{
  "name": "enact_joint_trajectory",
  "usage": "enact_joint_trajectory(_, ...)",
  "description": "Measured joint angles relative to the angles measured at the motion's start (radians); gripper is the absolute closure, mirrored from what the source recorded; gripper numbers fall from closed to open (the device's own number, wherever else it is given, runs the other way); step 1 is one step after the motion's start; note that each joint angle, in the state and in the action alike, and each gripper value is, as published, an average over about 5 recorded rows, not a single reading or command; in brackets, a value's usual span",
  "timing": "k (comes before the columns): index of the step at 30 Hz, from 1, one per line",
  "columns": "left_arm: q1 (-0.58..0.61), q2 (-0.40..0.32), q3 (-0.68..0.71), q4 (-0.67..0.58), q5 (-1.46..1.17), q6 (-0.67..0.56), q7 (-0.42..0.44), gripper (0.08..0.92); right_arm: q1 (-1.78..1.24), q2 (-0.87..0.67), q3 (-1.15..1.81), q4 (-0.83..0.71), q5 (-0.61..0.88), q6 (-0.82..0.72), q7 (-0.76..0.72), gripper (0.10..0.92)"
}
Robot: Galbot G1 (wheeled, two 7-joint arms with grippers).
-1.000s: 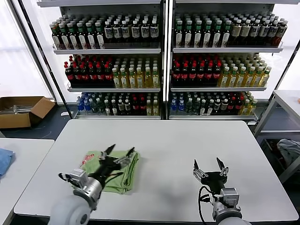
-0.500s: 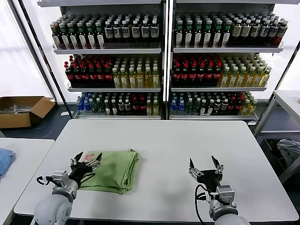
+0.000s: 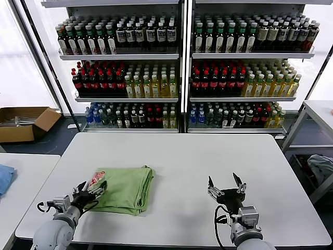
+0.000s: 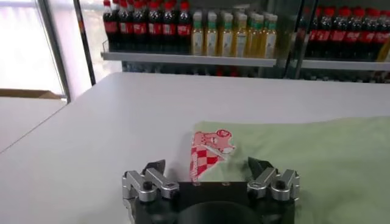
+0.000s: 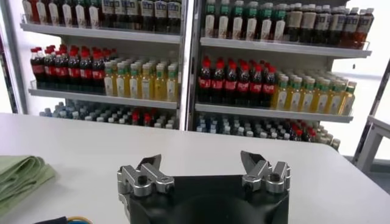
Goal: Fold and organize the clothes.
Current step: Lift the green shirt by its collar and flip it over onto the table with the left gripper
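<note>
- The left hand hovered low at the desk's near left corner, its fingers apart and holding nothing.
- In the left wrist view, that hand pointed at the shirt's far-left corner, just short of the red-and-white print.
- The shirt, light green, lay folded into a rough rectangle on the left part of the desk, its folded edges stacked along the right side.
- The print showed at the shirt's left edge, just beside the left hand's fingertips.
- The right hand hovered over the desk's near right part, well apart from the shirt, fingers spread and empty.
- From the right wrist view, the right hand faced bare desk, with a corner of the shirt at the picture's edge.
- Behind the desk stood shelves filled with rows of bottles.
- A cardboard box sat on the floor to the far left.
</note>
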Motion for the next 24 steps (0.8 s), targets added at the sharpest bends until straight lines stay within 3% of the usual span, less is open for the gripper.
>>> enact_joint_trajectory(24,0.02,-0.006,-0.008,0.004,-0.06,-0.012,0.052,0.854,-0.007,0.001,0.006,0.016,-0.007,0.003,-0.001,0.203)
